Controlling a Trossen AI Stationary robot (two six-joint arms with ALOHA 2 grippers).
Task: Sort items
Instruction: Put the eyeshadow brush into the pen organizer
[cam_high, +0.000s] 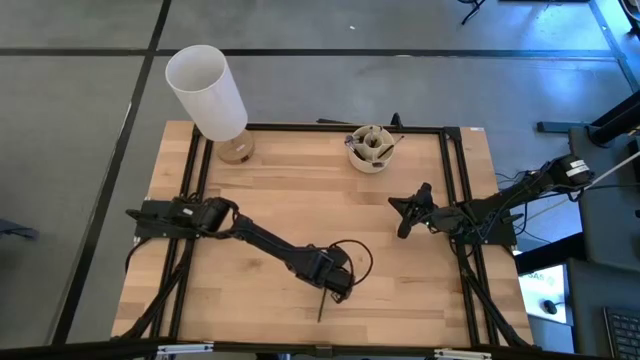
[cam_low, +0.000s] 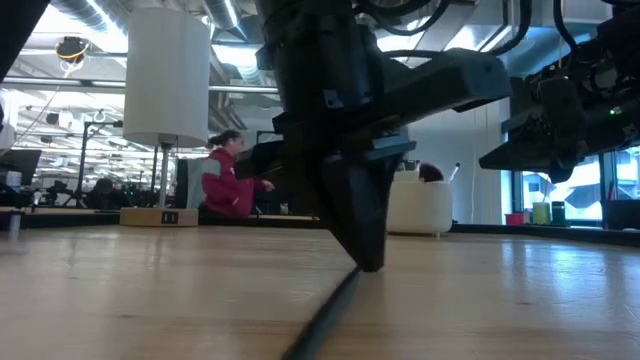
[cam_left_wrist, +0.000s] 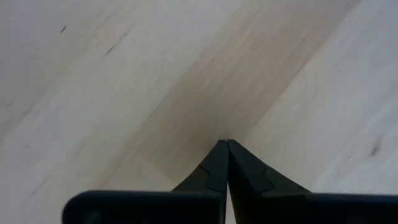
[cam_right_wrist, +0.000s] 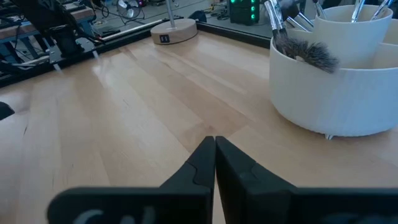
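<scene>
One thin dark stick (cam_high: 322, 305) lies flat on the wooden table near its near edge; in the low view the stick (cam_low: 322, 318) runs from the camera up to my left gripper. My left gripper (cam_high: 334, 288) (cam_low: 366, 262) (cam_left_wrist: 225, 143) points down at the stick's far end, fingers shut, tips at the table. Other brushes (cam_right_wrist: 306, 51) stand in the round beige cup (cam_high: 372, 162) near the far edge. My right gripper (cam_high: 396, 206) (cam_right_wrist: 215, 140) waits shut above the table's right half, short of the cup (cam_right_wrist: 336, 99). My left gripper comes from above, pointing down, and its shut fingertips (cam_low: 372, 255) meet the stick's far end (cam_low: 352, 280). The stick lies flat on the table, reaching toward the near edge. The wrist view shows no stick, as the fingers hide it; a pinch or mere touch cannot be told.
A tall white cylinder (cam_high: 205, 85) (cam_low: 168, 70) stands on a small wooden base (cam_right_wrist: 174, 28) at the far left corner. Black frame rails (cam_high: 195, 170) run along the table's left, right and far sides. A person in red (cam_low: 225, 180) sits in the room behind.
</scene>
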